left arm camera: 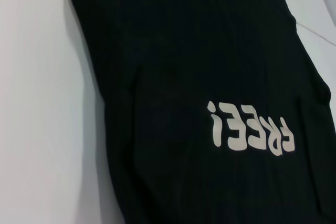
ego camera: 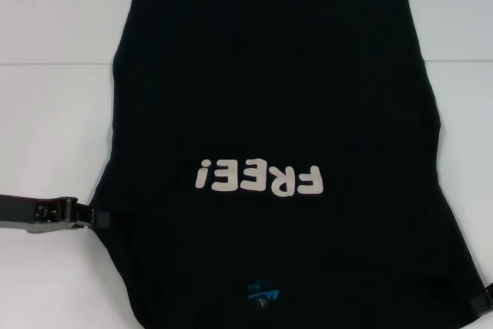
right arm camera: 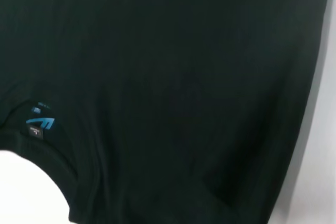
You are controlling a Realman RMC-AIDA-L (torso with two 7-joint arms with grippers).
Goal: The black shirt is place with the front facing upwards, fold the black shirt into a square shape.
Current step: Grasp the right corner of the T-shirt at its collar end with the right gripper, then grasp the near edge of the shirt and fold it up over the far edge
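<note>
Black shirt (ego camera: 269, 98), a plain fabric T-shirt with off-white "FREE!" lettering (ego camera: 258, 177), lies front-up on the white table (ego camera: 54, 113), its collar and blue neck label (ego camera: 263, 292) nearest the robot. No sleeves show at either side, probably folded under already. Left gripper (ego camera: 94, 217) sits at its near-left edge, apparently pinching cloth; right gripper (ego camera: 479, 299) meets the near-right corner, finger state unclear. Bare table flanks both long edges, leaving room to fold lengthwise.

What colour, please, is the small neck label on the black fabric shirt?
Blue small neck label, clearest in the right wrist view.
</note>
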